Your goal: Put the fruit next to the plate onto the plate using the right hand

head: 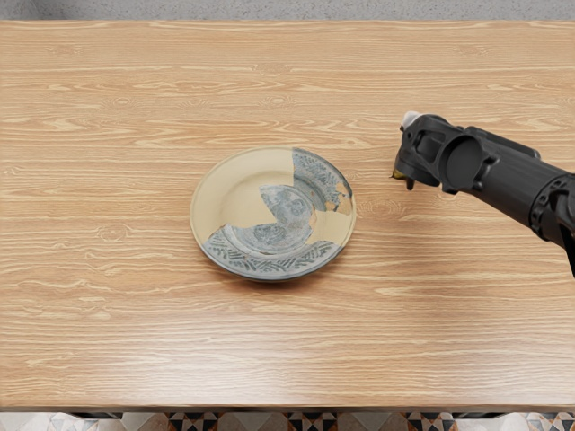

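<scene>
Head view: the plate (199, 215) sits near the middle of the table (135, 341), and nothing lies on it. The arm (512, 184) comes in from the right edge and ends in the hand (422, 148). The hand is low over the wood to the right of the plate, with a strip of bare table between them. It is seen from behind the wrist, so its dark body hides the grasp. I cannot tell whether it is spread, pressed together or pinching anything.

Of the fruit (395, 174) only 1 small yellow-brown sliver shows, at the hand's lower left edge on the side facing the plate. I take it for the fruit, though too little shows to name its kind. If that is right, the fruit lies just under or within the hand — beside the plate, not on it.

The step in hand looks like the reach and grasp, the 1st of 2: pick, then place. The task seems early, since nothing has reached the plate. The next move calls for a firm hold on the fruit and a lift clear of the table. A short travel left should follow, high enough to pass over the rim. The release should be low over the plate's middle — a round fruit could roll off.
</scene>
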You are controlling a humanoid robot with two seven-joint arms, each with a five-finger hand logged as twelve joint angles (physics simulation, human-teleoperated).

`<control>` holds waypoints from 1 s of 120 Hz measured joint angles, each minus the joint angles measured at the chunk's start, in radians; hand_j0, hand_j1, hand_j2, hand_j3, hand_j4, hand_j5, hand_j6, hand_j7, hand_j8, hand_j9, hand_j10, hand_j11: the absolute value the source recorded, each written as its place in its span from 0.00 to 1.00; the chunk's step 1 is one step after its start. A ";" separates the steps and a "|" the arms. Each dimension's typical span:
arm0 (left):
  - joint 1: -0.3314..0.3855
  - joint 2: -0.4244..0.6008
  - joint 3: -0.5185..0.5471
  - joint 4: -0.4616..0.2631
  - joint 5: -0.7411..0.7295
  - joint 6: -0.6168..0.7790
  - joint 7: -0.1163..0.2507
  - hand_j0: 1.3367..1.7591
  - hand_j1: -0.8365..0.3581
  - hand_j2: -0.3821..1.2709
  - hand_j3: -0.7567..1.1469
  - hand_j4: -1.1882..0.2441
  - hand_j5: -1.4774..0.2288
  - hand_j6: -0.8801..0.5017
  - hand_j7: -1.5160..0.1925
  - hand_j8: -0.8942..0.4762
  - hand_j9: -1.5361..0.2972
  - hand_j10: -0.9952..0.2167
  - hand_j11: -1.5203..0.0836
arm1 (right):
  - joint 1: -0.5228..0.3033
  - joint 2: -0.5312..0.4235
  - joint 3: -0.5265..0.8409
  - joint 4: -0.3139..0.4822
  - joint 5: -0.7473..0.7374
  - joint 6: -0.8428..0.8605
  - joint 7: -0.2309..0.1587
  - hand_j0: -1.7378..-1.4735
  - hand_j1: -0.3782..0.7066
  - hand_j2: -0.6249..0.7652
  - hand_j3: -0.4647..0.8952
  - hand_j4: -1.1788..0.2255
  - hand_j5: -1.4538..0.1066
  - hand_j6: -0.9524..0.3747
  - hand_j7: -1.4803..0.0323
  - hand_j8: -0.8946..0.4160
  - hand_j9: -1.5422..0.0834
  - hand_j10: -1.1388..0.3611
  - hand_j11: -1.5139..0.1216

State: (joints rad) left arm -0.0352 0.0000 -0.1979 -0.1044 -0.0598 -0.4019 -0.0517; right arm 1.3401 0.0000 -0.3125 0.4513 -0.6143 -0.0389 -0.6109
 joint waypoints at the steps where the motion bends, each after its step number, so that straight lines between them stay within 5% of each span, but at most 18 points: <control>1: 0.000 0.000 0.000 0.000 0.000 0.000 0.000 0.76 0.98 0.23 0.40 0.82 0.86 0.63 0.88 0.64 0.83 0.81 0.94 | -0.001 0.000 0.000 0.000 0.000 0.000 0.000 0.30 0.24 0.42 0.34 0.70 0.77 0.57 0.81 0.53 0.79 0.63 0.77; 120: 0.000 0.000 0.000 -0.001 0.000 0.000 0.000 0.76 0.98 0.23 0.40 0.82 0.86 0.63 0.88 0.64 0.83 0.81 0.94 | -0.029 0.000 -0.002 -0.009 -0.003 -0.005 0.000 0.30 0.41 0.40 0.34 0.59 0.64 0.45 0.68 0.42 0.67 0.53 0.65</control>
State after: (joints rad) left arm -0.0353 0.0000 -0.1979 -0.1051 -0.0598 -0.4019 -0.0516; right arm 1.3106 0.0000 -0.3144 0.4418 -0.6169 -0.0443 -0.6109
